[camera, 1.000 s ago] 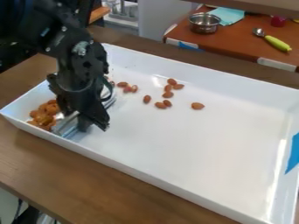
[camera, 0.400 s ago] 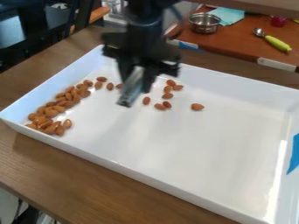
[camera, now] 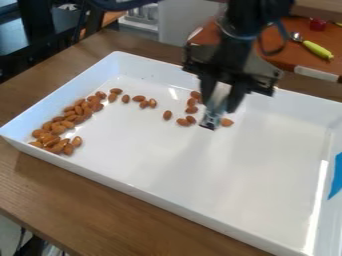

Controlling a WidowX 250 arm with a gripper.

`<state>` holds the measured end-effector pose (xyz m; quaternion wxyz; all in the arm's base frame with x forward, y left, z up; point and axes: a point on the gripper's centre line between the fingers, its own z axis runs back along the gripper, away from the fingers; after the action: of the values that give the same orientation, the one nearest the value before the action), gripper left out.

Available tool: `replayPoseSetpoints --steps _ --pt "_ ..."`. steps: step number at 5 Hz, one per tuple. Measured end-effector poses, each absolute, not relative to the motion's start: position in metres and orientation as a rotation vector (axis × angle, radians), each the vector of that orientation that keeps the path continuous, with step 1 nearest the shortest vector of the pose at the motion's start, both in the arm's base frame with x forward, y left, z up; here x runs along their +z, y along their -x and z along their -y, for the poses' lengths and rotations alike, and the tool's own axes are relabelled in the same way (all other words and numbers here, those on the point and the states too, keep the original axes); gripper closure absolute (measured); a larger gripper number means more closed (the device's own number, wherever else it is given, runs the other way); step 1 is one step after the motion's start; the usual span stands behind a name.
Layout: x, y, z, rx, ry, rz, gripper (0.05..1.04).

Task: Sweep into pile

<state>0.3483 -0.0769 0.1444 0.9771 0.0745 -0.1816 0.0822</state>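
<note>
While the black two-finger gripper (camera: 220,104) is pinching a silvery tool (camera: 214,116) over the white rectangular tray (camera: 200,175), sweep setup is likely requiring lowering beyond stray brown almonds (camera: 183,122), then pushing toward the pile (camera: 58,128).

Brown, oval almonds (camera: 59,128) are clustered along the left edge of the white tray (camera: 200,175), with others scattered toward its far edge. A narrow, silvery tool (camera: 214,109) is held slightly tilted among these.
</note>
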Motion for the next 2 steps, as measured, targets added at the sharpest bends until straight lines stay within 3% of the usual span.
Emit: replayPoseSetpoints --steps 2 --pt "0.094 -0.362 0.096 0.158 -0.246 0.346 0.705"
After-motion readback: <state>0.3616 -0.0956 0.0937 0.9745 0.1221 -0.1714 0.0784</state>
